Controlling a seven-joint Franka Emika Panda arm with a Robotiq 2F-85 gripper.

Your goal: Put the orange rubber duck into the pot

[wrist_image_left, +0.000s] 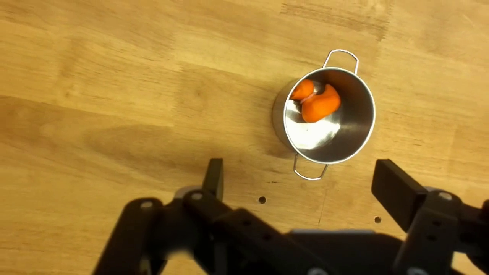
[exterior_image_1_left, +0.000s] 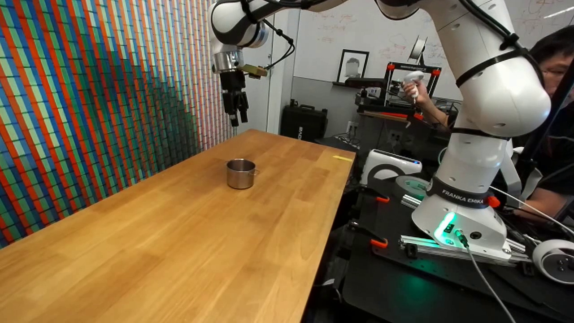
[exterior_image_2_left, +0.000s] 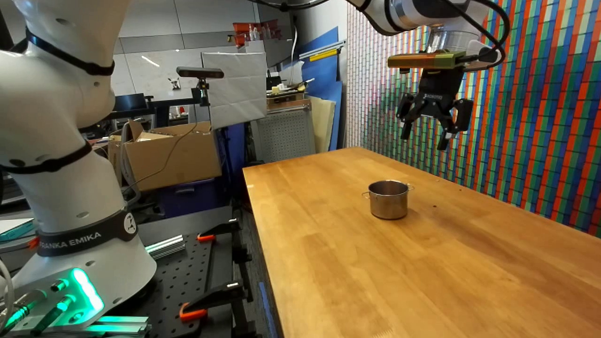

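Observation:
The pot (exterior_image_1_left: 240, 177) is short, shiny grey metal and stands upright on the table; it also shows in an exterior view (exterior_image_2_left: 389, 206) and in the wrist view (wrist_image_left: 357, 118), with two wire handles. The orange rubber duck (wrist_image_left: 320, 107) lies on its side on the pot's bottom, against the wall, in the wrist view. The pot's walls hide it in both exterior views. My gripper (wrist_image_left: 300, 173) is open and empty, its fingers wide apart. It hangs well above the table, off to the side of the pot, in both exterior views (exterior_image_1_left: 239, 120) (exterior_image_2_left: 424, 142).
The wooden table (exterior_image_1_left: 188, 251) bears the pot and has small dark holes (wrist_image_left: 262, 199). A colourful striped wall (exterior_image_2_left: 530, 108) runs along its far long edge. The robot base (exterior_image_1_left: 462, 224) stands beside the opposite edge with orange-tipped clamps (exterior_image_1_left: 379, 243). A person (exterior_image_1_left: 556, 67) is behind the arm.

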